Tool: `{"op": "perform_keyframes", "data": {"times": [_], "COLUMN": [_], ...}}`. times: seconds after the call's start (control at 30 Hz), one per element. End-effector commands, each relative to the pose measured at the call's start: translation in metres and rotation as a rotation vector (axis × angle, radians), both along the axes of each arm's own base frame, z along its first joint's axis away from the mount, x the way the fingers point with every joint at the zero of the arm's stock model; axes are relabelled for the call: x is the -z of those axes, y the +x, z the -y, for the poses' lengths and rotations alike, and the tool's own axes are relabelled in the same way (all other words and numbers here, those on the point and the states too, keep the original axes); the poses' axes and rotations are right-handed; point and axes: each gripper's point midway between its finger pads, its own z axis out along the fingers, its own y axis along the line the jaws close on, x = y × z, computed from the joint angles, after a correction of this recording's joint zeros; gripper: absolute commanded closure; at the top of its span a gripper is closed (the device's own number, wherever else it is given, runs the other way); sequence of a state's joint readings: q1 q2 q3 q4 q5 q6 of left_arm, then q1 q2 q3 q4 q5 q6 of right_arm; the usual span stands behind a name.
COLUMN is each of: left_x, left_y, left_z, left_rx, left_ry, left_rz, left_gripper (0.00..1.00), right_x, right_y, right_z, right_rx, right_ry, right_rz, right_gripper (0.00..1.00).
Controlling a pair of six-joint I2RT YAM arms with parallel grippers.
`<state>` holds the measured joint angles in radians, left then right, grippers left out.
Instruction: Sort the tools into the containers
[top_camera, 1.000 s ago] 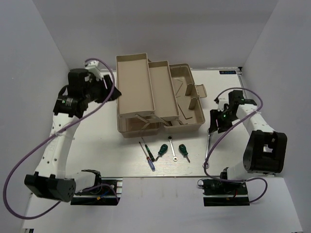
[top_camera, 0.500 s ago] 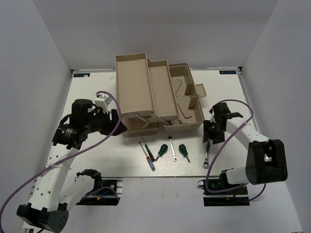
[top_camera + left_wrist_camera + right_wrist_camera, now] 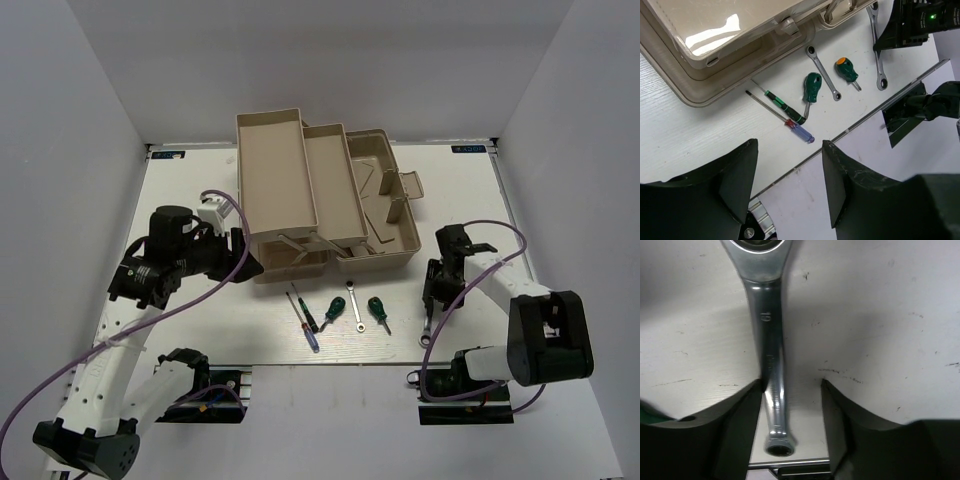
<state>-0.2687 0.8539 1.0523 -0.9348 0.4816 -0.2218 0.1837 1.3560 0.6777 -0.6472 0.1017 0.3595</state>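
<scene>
Our right pincer (image 3: 791,386) straddles the long wrench (image 3: 771,350) lying flat on the tabletop (image 3: 880,315), spread wide and lined up to clamp its shank. Meanwhile our left pincer (image 3: 789,150) hangs apart, empty, near the toolbox (image 3: 372,150).

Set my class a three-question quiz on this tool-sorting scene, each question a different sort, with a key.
1. True or false: the long wrench lies inside a tray.
2. The right gripper is: A shut on the wrench; B open, with a finger on either side of the wrench; C out of view.
3. Fill in: ___ green-handled screwdrivers lie on the table.

Key: 1 false, it lies on the table; 2 B; 3 three.
</scene>
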Motion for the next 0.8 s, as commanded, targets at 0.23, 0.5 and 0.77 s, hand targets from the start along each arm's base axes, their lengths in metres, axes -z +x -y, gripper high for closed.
{"op": "perform_keyframes", "data": {"times": [0.23,0.5,0.77], "left_x": [0.004,0.007,0.015], "left_y": [0.002,0.002,0.009], "left_z": [0.011,0.023,0.044], "left_rx": [0.01,0.043,0.097], "left_ry": [-0.028,-0.031,-0.016], "left_rz": [-0.027,-0.041,-0.059], "left_gripper": [0.36,0.36,0.36], "right_x": [0.022,-0.006,-0.06], "right_y": [-0.025,0.001,0.027], "right_z": [-0.002,0.012,0.005], "right_rx": [0.097,0.138,0.119], "right_ry": [0.017,-0.029,0.053], "right_rz": [-0.067,0.003,0.149], "right_gripper": [0.82,1.0,1.0]}}
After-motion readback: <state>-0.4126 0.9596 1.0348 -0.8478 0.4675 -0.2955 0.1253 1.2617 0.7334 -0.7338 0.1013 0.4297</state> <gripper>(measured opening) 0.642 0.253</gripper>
